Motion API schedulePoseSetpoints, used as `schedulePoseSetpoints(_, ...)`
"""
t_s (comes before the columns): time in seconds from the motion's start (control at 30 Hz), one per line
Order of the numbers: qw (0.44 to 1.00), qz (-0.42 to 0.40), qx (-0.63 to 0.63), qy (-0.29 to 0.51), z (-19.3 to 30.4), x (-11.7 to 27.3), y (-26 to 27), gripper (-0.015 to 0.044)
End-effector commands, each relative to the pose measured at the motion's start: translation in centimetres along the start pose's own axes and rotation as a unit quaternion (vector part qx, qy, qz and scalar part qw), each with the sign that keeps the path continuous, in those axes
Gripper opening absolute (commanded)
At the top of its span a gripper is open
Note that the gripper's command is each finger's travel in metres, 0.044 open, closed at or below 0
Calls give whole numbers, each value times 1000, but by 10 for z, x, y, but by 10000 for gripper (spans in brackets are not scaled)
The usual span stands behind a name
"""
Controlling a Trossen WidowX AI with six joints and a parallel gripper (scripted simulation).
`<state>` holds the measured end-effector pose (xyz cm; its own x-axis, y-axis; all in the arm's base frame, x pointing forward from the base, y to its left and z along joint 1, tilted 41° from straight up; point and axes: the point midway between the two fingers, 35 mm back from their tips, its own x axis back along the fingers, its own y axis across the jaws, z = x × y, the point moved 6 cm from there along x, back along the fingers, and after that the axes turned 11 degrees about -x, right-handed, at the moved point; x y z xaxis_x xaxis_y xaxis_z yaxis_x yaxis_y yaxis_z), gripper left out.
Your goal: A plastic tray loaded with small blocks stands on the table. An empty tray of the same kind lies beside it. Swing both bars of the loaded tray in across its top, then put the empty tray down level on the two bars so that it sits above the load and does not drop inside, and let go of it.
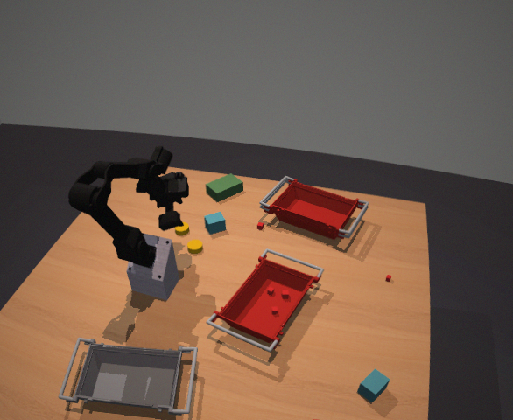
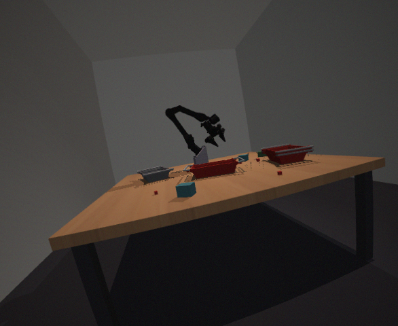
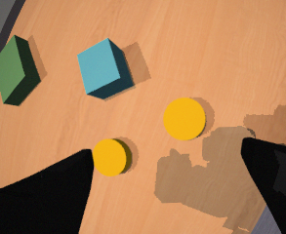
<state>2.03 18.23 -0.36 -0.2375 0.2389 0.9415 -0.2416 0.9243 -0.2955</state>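
The loaded red tray [image 1: 245,291] [image 2: 214,169] stands mid-table with three small red blocks [image 1: 284,294] visible inside. Its far wire bar [image 1: 293,260] and near wire bar [image 1: 240,335] are both swung out beyond its ends. The empty red tray [image 1: 302,223] [image 2: 290,157] stands upright at the back right. Its bars [image 1: 275,190] [image 1: 359,219] also stick out past its ends. My gripper [image 2: 221,142] [image 3: 170,152] is open and empty, high above the table near the yellow discs, away from both red trays.
A grey tray [image 1: 132,383] [image 2: 155,174] stands front left. A green block [image 1: 224,186] [image 3: 11,70], a blue block [image 1: 214,222] [image 3: 100,70] and yellow discs [image 1: 181,227] [image 1: 194,246] lie near the arm. Another blue block [image 1: 373,385] [image 2: 185,189] is front right. Loose red cubes [image 1: 260,225] [image 1: 388,277] lie about.
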Motion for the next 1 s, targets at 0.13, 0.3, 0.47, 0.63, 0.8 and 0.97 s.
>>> schedulePoseSetpoints(0.13, 1000, 0, 0, 0, 0, 0, 0, 269)
schedulePoseSetpoints(0.3, 1000, 0, 0, 0, -6, 15, 9, 137)
schedulePoseSetpoints(0.47, 1000, 0, 0, 0, -21, 60, 29, 89)
schedulePoseSetpoints(0.63, 1000, 18, -13, 3, -32, 41, 30, 89)
schedulePoseSetpoints(0.8, 996, 49, -70, 7, -97, 32, 49, 89)
schedulePoseSetpoints(0.97, 988, 88, -127, 14, -170, 10, 53, 89)
